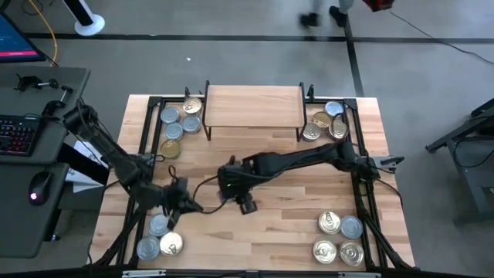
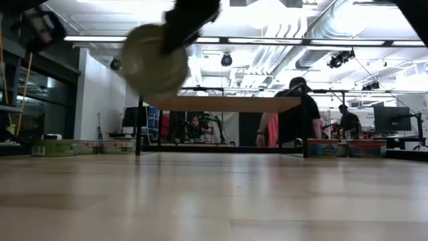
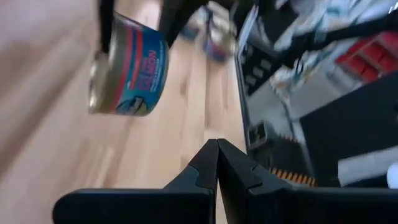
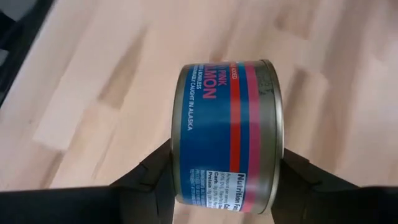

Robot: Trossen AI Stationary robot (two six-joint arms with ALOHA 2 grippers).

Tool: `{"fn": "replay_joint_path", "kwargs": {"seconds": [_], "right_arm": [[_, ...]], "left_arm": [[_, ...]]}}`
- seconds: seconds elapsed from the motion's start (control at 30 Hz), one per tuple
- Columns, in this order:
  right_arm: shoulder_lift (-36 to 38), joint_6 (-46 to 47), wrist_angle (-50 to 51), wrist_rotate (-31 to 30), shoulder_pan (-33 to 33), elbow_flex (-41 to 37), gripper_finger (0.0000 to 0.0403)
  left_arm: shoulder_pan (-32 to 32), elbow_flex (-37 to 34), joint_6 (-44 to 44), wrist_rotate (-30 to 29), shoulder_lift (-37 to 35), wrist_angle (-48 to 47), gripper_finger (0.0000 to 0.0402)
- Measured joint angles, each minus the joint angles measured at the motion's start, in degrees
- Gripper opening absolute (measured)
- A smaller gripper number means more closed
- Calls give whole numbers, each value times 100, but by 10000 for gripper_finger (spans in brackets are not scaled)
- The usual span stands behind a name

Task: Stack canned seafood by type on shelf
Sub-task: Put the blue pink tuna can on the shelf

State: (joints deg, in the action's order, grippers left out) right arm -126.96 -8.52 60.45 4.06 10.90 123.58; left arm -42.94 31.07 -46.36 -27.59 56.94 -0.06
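Because the can (image 4: 227,134) is a short round metal tin with flat ends, it should be stiff and hard to dent, and rather heavy for its size if it is full. Its printed side looks smooth and probably slippery, so the safest hold is across the two flat ends. That is the hold shown now: the right gripper (image 1: 245,199) clamps the blue and red salmon can between its fingers, one finger on each flat end, with the round side turned toward the wrist camera. The can hangs above the counter (image 1: 285,224), in front of the shelf (image 1: 253,106) and near the counter's middle. In the low view it is clearly lifted, close to the height of the shelf board.

The left gripper (image 3: 217,163) is fully closed and empty, and is moving well above the counter near the can group at the front left corner (image 1: 162,235), far from the shelf.

On the shelf, the board top is bare, so any spot is free. Its thin black legs and front edge are the things to avoid; the can must travel above the board edge before it goes down. More cans lie beside the shelf on its left (image 1: 179,122) and right (image 1: 328,122), and another group at the front right (image 1: 340,235).
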Motion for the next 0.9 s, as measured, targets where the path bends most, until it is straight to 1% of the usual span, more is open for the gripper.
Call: {"fn": "replay_joint_path", "kwargs": {"seconds": [0.1,0.2,0.3,0.43,0.5,0.57,0.67,0.73,0.83,0.9], "right_arm": [[343,452,498,-102,-2,-392,165],[872,938,582,-275,67,-1263,165],[1748,1671,376,-426,216,-2506,165],[2987,3052,90,-809,435,-4199,165],[3612,3646,-24,-1116,464,-4776,165],[4107,3943,-108,-1493,385,-5089,165],[4454,3678,-117,-2114,21,-5153,165],[4528,3187,-68,-2620,-334,-4924,165],[4520,1972,-168,-3383,-909,-4541,165],[4467,1086,-284,-3855,-1285,-4358,165]], "left_arm": [[370,2,56,12,-317,20,0],[699,2,144,249,-490,46,0],[920,2,379,620,-524,44,0],[1202,2,740,937,-522,39,0],[1420,2,958,1021,-517,126,0],[1740,0,1157,1159,-516,436,0],[2411,0,1247,1604,-418,1192,0],[2912,12,1158,1968,-309,1700,0],[3597,226,1007,2341,-123,1774,0],[3957,399,929,2429,5,1756,0]]}}
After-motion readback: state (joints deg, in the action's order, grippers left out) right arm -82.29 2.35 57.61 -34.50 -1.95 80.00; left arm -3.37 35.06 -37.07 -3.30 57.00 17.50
